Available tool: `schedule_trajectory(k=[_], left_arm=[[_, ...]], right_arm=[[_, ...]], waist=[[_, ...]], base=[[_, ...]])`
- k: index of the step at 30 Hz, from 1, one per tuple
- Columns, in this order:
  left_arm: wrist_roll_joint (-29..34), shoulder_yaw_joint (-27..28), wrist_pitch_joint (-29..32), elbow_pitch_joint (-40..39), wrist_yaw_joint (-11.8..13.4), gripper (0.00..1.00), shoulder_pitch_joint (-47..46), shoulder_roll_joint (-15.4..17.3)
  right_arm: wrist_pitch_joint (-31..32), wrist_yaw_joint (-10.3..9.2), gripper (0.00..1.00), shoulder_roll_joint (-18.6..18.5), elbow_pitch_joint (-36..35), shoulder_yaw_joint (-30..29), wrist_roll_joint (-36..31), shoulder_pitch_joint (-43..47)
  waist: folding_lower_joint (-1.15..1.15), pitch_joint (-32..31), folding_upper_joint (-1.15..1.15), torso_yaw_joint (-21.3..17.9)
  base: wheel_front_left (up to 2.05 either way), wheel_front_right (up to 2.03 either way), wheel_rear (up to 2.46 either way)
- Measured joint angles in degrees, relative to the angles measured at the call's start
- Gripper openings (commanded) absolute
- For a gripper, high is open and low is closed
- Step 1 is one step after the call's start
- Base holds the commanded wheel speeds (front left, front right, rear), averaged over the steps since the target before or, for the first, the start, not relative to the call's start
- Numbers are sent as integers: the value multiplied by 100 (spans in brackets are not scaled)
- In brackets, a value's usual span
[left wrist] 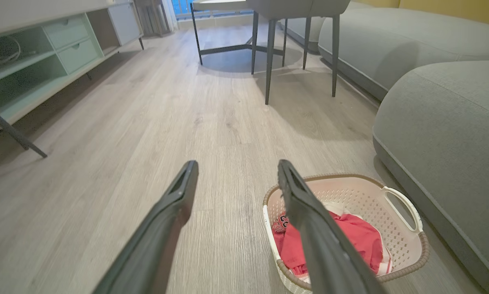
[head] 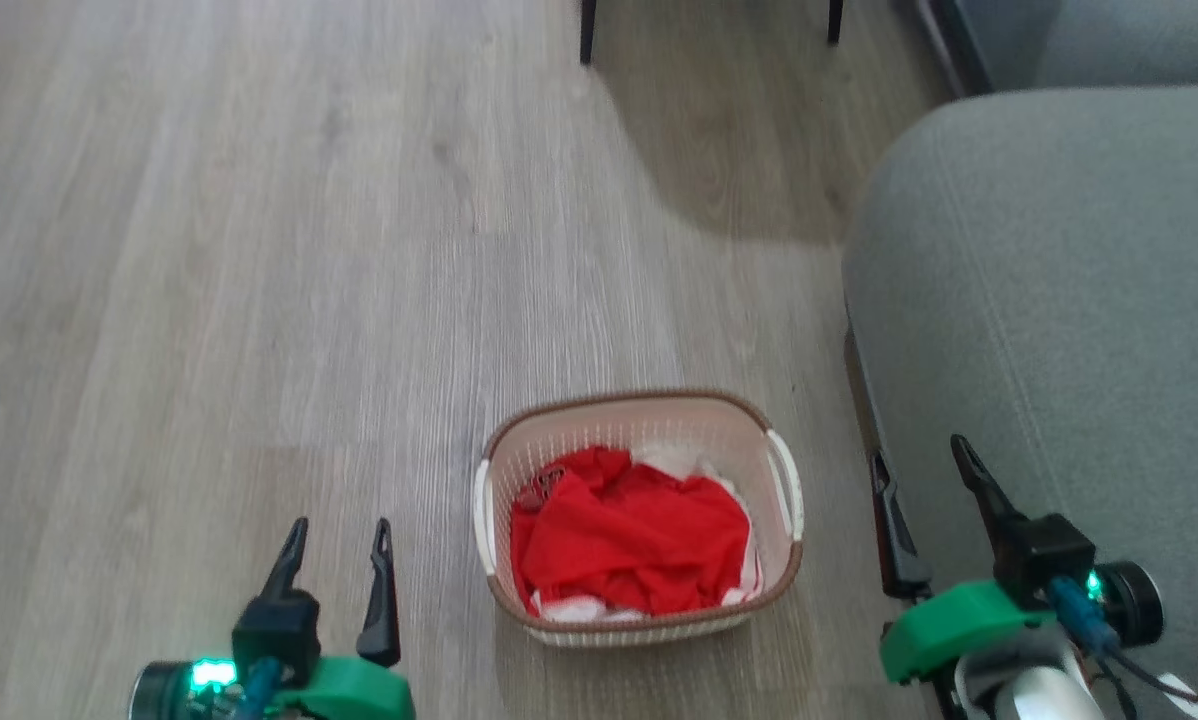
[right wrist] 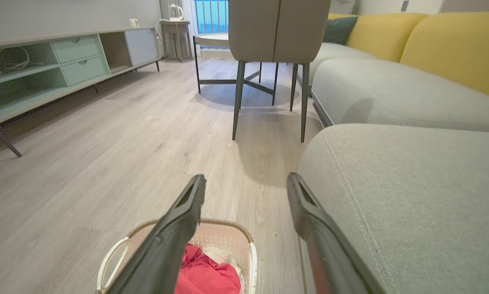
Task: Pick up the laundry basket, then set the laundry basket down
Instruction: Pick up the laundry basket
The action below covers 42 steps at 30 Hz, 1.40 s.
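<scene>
Left gripper (head: 342, 522) and right gripper (head: 917, 450) are hovering spread wide, empty, flanking the laundry basket (head: 624, 397) sitting on the floor (head: 259, 300) by the sofa (head: 1059, 300); pickup seems unstarted, next needing both lowering onto its handles (head: 787, 480).

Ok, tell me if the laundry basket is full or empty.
Partly full: the laundry basket holds crumpled red cloth over white fabric, heaped below its rim.

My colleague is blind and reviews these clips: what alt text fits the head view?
A cream laundry basket holding red clothing stands on a wood floor beside a grey sofa. The left gripper and right gripper hang open on either side of it, neither touching it.
</scene>
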Motion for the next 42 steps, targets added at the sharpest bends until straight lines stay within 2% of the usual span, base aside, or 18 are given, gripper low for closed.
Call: schedule_trajectory(k=[4,15,25,35,42], left_arm=[[-152,119,-1,140,-52,100,-176,-66],[-275,179,-1,903,-196,100,-1501,-193],[-500,107,-2,1797,-196,100,-2590,-243],[-956,-369,-9,2640,-145,100,-3639,-289],[-1404,-680,-10,3112,-146,100,-4136,-310]], right_arm=[[0,0,100,0,208,-3,-1,-240],[0,0,100,-20,1029,-23,-52,-1700],[0,0,100,-44,1884,-102,-53,-2820],[0,0,100,-79,2997,-141,-100,-3733],[0,0,100,-114,3438,-70,-100,-4188]], waist=[[0,285,0,-23],[1,1514,0,-104],[2,2643,0,-79],[1,3617,0,-1],[1,4141,-1,43]], base=[[0,0,0],[0,0,0],[0,0,0],[0,0,0],[0,0,0]])
